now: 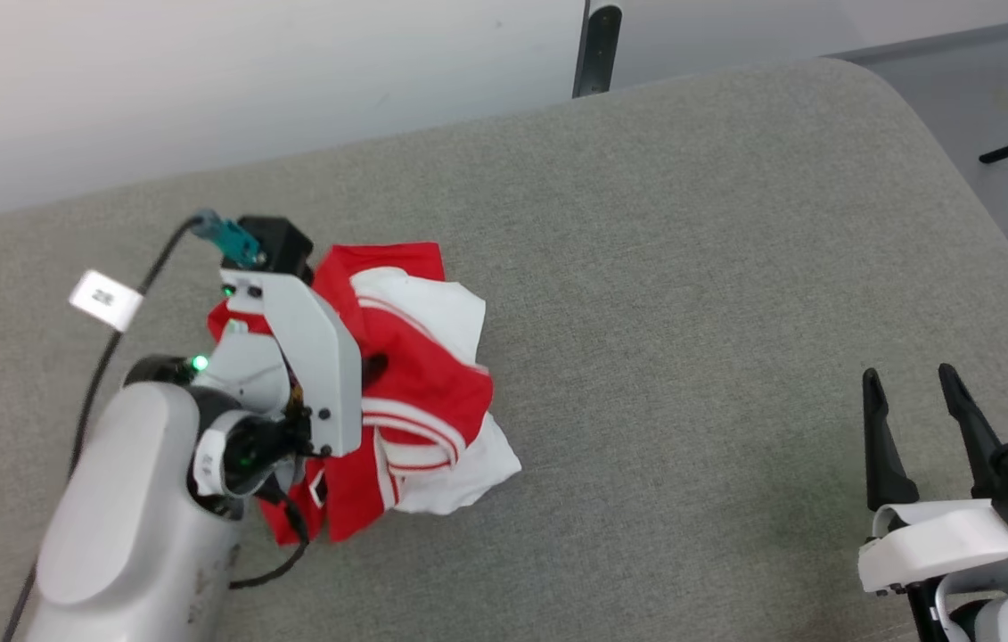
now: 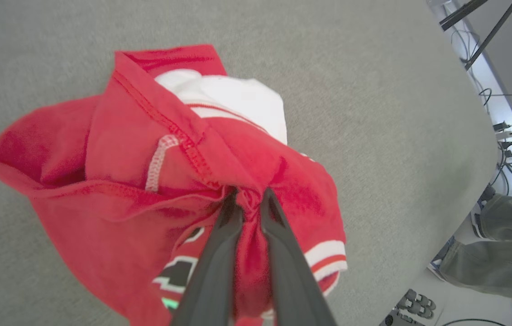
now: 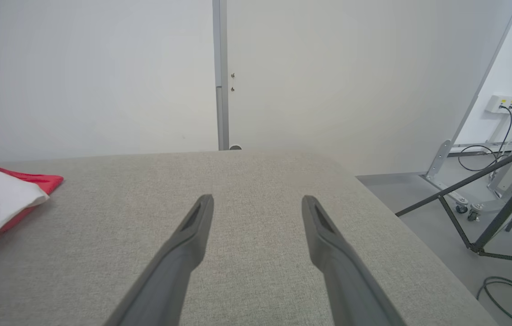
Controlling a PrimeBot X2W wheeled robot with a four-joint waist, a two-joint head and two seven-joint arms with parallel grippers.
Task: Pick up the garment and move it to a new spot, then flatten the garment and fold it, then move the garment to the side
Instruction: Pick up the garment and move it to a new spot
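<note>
The garment [image 1: 423, 374] lies bunched on the grey table [image 1: 691, 267], at nine o'clock from its middle. The left gripper [image 2: 249, 195] is clamped on a red fold; open it now and let the fold go. The right gripper [image 1: 909, 379], at four o'clock, gapes empty.

Nothing can be read — the white tag [image 1: 105, 299] on the cable [image 1: 158, 260] carries dark marks too small to make out, and the shirt's [image 2: 124, 181] black-and-white print is crumpled into folds.
</note>
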